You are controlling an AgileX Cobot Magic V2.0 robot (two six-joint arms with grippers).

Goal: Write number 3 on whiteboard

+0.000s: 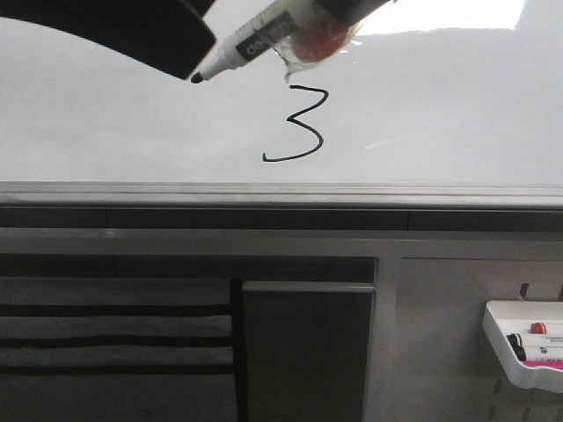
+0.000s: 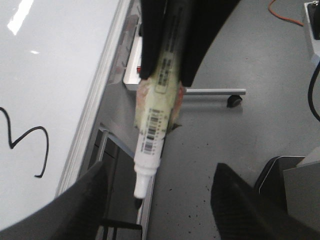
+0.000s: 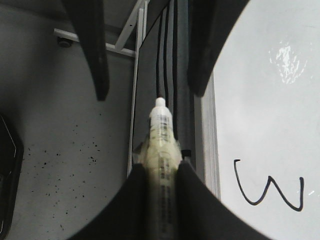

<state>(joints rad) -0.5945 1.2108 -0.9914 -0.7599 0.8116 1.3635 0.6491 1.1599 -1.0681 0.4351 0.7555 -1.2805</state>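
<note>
glossy whiteboard (image 1: 106,114) bears number 3 (image 1: 299,123); marker (image 1: 251,44) above.

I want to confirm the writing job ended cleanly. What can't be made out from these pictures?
1. Front view: the right gripper holding the white, black-tipped marker is cut off by the top edge.
2. Left wrist view: the thin black number 3 is partly cut off by the picture's edge.
3. Front view: the small white plastic tray is cut by the right edge; its pens' labels are too small.
</note>
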